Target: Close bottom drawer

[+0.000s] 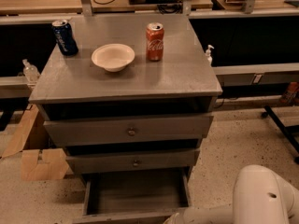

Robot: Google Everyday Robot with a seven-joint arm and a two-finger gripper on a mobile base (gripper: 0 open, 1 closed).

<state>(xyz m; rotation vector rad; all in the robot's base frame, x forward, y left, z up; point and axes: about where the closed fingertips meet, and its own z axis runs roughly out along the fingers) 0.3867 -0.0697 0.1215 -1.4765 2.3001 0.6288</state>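
Observation:
The bottom drawer of the grey cabinet is pulled well out, and its shallow inside is bare. Its front panel lies along the lower edge of the camera view, and its knob is out of view. The middle drawer front and the top drawer front stick out slightly. My white arm comes in at the bottom right, and a link reaches left toward the drawer's front right corner. My gripper is below the picture's edge, out of view.
On the cabinet top stand a red cola can, a white bowl and a blue can. Flattened cardboard lies on the floor at the left. Desks run behind. A dark chair leg is at the right.

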